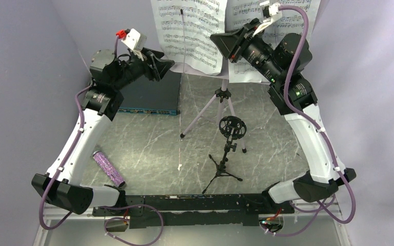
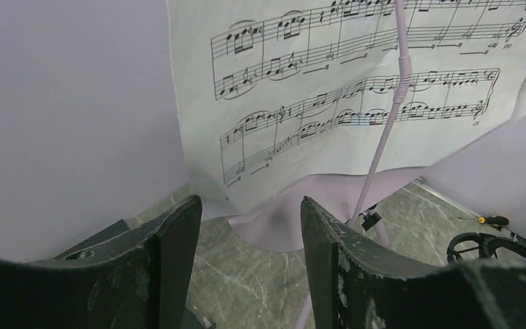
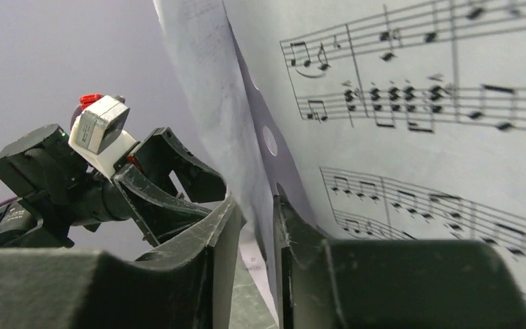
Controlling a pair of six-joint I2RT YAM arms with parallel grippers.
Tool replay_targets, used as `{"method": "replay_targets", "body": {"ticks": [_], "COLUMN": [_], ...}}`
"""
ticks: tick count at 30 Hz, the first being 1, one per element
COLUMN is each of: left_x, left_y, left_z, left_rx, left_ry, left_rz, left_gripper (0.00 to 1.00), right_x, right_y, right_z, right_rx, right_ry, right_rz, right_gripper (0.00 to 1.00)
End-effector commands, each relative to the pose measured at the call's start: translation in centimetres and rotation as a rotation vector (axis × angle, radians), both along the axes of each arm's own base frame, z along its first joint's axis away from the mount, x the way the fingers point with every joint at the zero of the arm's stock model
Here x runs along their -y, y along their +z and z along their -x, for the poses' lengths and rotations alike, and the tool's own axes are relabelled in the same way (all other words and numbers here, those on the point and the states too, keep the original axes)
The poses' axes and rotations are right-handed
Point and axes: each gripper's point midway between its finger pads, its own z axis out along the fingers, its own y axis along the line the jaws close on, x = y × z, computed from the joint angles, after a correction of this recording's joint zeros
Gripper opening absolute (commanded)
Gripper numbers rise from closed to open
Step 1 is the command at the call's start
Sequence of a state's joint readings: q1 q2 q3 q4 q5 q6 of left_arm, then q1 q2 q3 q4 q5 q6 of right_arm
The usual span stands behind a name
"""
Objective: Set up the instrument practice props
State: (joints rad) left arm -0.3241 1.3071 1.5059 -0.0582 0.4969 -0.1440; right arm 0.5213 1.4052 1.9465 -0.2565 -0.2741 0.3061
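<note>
**Music stand** (image 1: 201,116): pale lilac, on thin tripod legs at the far middle of the table (image 1: 149,143). Judged light and top-heavy, so easily tipped by a sideways push

**Left page** (image 2: 329,89) and **right page** (image 1: 246,13): white sheet music, side by side on the stand's face. Judged limp and quick to crease or tear. Best taken by a bare margin, with little squeeze

**Mic stand** (image 1: 228,154): small, black, upright just in front of the music stand, its ring holder empty

**Microphone** (image 1: 108,168): glittery purple, lying flat near the left arm, well apart from the mic stand. The barrel is likely to roll, so grip it across the middle

**Left gripper** (image 2: 246,226): jaws part open and holding nothing, aimed at the left page's lower corner

**Right gripper** (image 3: 257,212): jaws drawn narrow around the edge of a page. Whether the pads press it cannot be told

**Dark box** (image 1: 151,95): flat, under the left gripper

**Views**: only the top view shows the microphone and the stand's feet. The left wrist view shows the stand's lip under the page. The right wrist view shows the holes in the stand's panel behind the paper
</note>
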Motion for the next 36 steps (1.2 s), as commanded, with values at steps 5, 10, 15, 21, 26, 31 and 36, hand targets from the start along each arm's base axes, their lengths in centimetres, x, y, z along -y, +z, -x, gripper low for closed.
{"method": "replay_targets", "body": {"ticks": [5, 10, 15, 21, 26, 31, 36], "left_x": [-1.2, -1.7, -2.6, -3.8, -4.8, -4.5, -5.3], "left_y": [1.3, 0.5, -1.3, -4.0, -5.1, -6.3, -5.6], "left_z": [1.2, 2.0, 2.5, 3.1, 3.2, 3.4, 2.6], "left_rx": [0.047, 0.019, -0.022, -0.088, -0.121, -0.162, -0.137], "left_ry": [0.044, 0.060, 0.100, 0.157, 0.211, 0.195, 0.247], "left_rz": [0.018, 0.011, 0.005, -0.011, -0.029, -0.038, -0.048], "left_gripper": [0.62, 0.65, 0.72, 0.75, 0.76, 0.75, 0.75], "right_x": [2.8, 3.6, 4.7, 4.7, 4.0, 3.5, 3.2], "right_y": [3.0, 2.7, 2.2, 0.8, -1.4, -3.7, -5.1], "right_z": [3.3, 5.2, 7.1, 8.7, 8.5, 8.5, 8.6], "right_rx": [0.093, 0.097, 0.109, 0.098, 0.040, -0.005, -0.038], "right_ry": [-0.048, -0.030, -0.026, 0.016, 0.043, 0.070, 0.087], "right_rz": [-0.073, -0.078, -0.094, -0.093, -0.057, -0.024, 0.003], "right_gripper": [0.41, 0.57, 0.74, 0.85, 0.87, 0.88, 0.90]}}
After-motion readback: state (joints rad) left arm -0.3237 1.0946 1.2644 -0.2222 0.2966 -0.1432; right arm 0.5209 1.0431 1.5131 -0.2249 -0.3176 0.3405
